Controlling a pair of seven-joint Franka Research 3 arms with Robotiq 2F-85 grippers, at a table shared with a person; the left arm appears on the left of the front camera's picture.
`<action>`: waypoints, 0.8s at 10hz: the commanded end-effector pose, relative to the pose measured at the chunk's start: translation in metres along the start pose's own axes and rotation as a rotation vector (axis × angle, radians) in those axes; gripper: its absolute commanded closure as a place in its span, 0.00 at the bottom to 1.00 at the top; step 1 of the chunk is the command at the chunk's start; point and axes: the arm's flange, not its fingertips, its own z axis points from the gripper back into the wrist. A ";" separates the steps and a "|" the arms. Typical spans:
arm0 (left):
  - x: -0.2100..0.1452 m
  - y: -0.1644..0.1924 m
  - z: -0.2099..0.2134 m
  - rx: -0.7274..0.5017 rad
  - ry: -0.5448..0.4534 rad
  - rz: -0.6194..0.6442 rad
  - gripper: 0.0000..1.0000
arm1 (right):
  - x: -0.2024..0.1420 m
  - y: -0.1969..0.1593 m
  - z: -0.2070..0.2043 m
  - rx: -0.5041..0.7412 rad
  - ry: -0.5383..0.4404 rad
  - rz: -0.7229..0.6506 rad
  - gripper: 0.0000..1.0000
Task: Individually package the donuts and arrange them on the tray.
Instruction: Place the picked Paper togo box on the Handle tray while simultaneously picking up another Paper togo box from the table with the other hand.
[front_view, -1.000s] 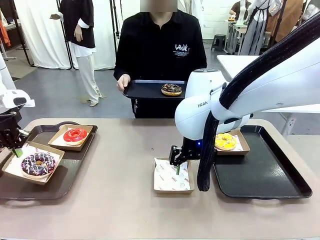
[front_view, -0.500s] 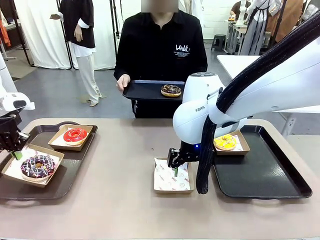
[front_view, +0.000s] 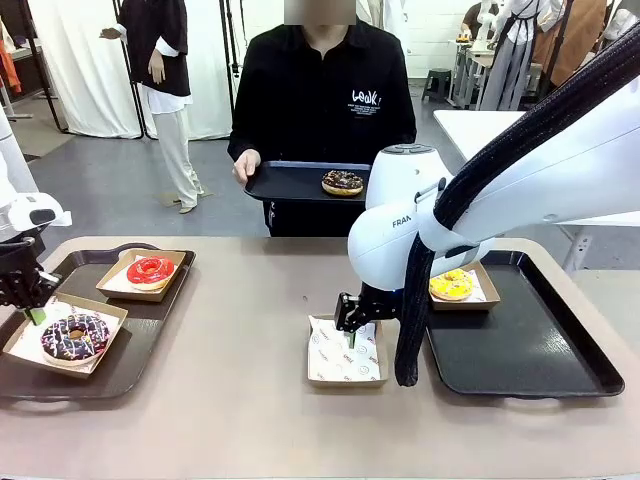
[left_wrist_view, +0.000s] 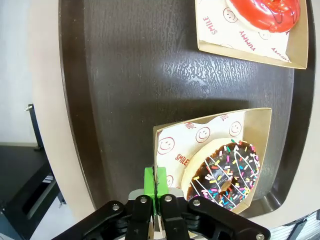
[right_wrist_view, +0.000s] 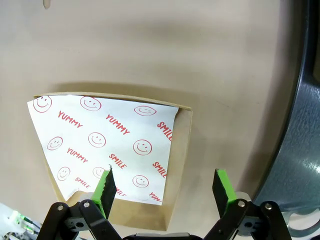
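On the left dark tray (front_view: 140, 345) my left gripper (front_view: 36, 312) is shut on the rim of a paper box (left_wrist_view: 260, 125). That box holds a chocolate donut with purple-white sprinkles (front_view: 75, 337) (left_wrist_view: 226, 172). A glossy red donut (front_view: 150, 270) (left_wrist_view: 272, 11) lies in a second box behind it. My right gripper (front_view: 351, 335) (right_wrist_view: 164, 189) hangs open over an empty paper-lined box (front_view: 345, 352) (right_wrist_view: 110, 150), its fingers astride the box's right wall. A yellow donut (front_view: 451, 285) sits boxed on the right tray (front_view: 530, 350). The person holds a small black tray (front_view: 290, 180) carrying a pale-sprinkled chocolate donut (front_view: 342, 181).
The right tray's dark rim (right_wrist_view: 300, 125) runs beside the empty box. Bare tabletop (front_view: 250, 330) lies between the two trays. My right arm's white body and black cable sleeve (front_view: 410, 330) hang over the table's middle right.
My left gripper has pulled the sprinkled donut's box slightly toward the near side of the left tray. My right arm has stayed in place over the empty box.
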 end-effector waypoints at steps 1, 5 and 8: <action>0.000 0.001 -0.003 0.034 -0.020 0.020 0.99 | 0.002 0.000 -0.009 -0.015 -0.028 0.000 0.00; 0.000 0.001 -0.001 0.033 -0.037 0.033 0.99 | 0.003 -0.001 -0.010 -0.009 -0.043 -0.005 0.00; 0.001 0.002 0.000 0.034 -0.036 0.041 0.44 | 0.002 -0.005 -0.011 -0.009 -0.058 -0.020 0.56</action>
